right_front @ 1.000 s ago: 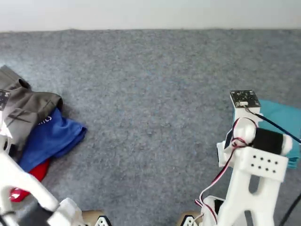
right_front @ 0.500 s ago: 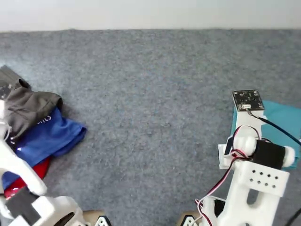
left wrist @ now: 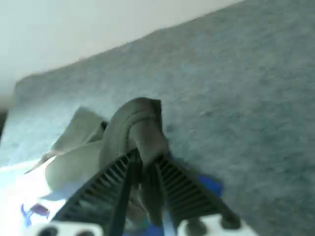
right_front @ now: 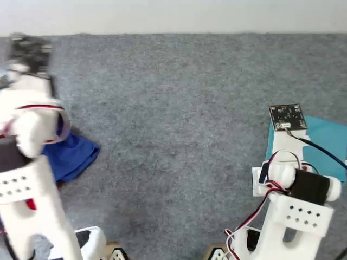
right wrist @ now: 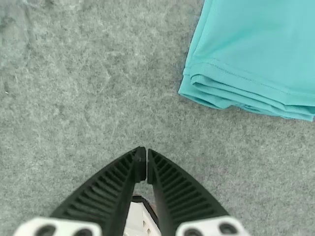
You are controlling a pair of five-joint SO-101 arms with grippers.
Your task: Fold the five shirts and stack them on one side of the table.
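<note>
Grey shirt [left wrist: 140, 123], bunched and creased, in left end effector [left wrist: 146, 160]

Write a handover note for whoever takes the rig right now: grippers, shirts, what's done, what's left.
Left gripper: shut on the grey shirt, held up over the pile at the table's left side.
Right gripper: shut, empty, above the table beside the teal shirt.
Shirts: the teal one lies folded at the right edge. The blue shirt and a bit of red shirt lie unfolded on the left.
Done: teal shirt folded.
Left: fold the grey, blue, red and any further shirts, then stack all on one side.
</note>
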